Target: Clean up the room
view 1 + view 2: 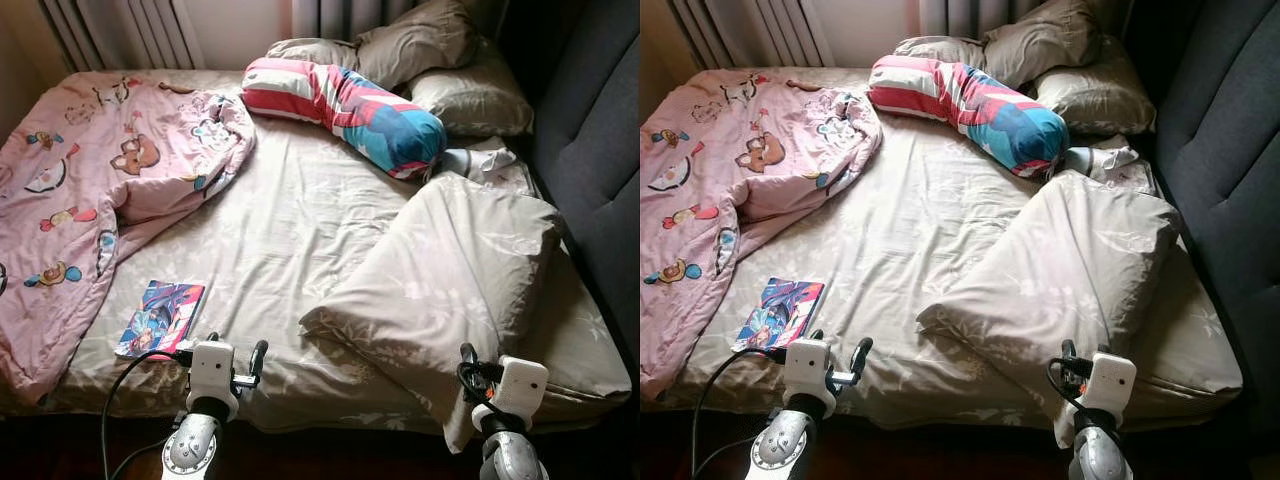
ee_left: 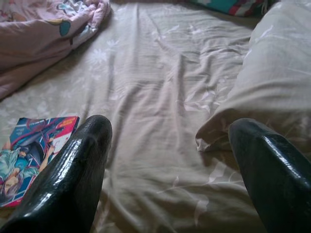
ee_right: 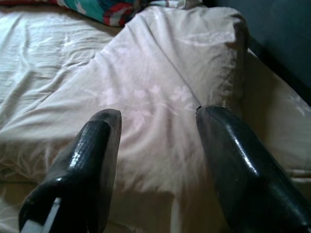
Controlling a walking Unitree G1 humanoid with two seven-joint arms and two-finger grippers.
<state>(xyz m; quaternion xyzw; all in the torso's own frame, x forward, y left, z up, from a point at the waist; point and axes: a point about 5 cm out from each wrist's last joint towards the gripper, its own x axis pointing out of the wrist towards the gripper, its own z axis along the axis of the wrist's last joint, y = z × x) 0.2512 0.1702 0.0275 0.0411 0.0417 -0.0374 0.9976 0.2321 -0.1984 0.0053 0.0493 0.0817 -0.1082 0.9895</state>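
At the long side of the bed [image 1: 290,240] I had both arms raised over its near edge. Left gripper [image 2: 170,170] had fingers apart, holding nothing, just beside the comic book [image 1: 160,318] on the bed's near-left part. Right gripper [image 3: 158,160] also had fingers apart, over the beige pillow [image 1: 450,270] on the bed's right side. Pink cartoon blanket [image 1: 90,170] was bunched on the bed's left, striped bolster [image 1: 345,110] and pillows [image 1: 440,60] at the bed's far side.
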